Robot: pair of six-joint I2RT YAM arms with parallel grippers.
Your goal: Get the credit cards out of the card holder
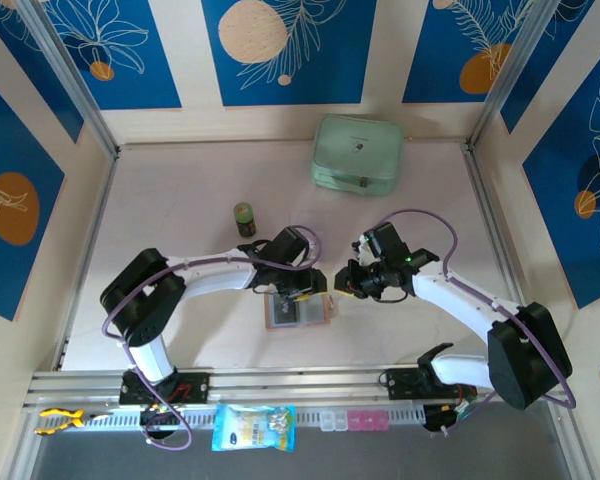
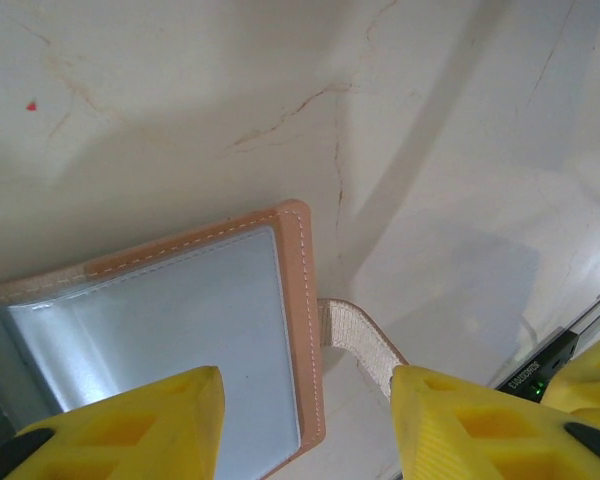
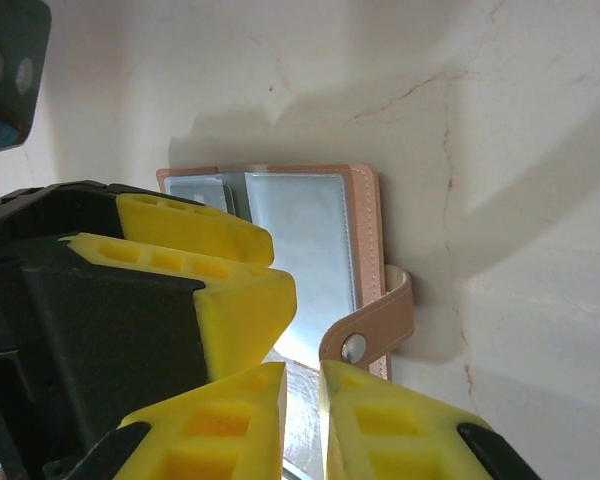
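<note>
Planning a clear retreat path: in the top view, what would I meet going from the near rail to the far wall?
Blue snack packet → card holder → small green bottle → mint-green case

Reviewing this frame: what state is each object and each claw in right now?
card holder: open, lying flat
snap strap: unfastened, sticking out sideways
mint-green case: closed
small bottle: upright
left claw: open, over the holder's edge
right claw: nearly closed beside the strap; grip unclear
</note>
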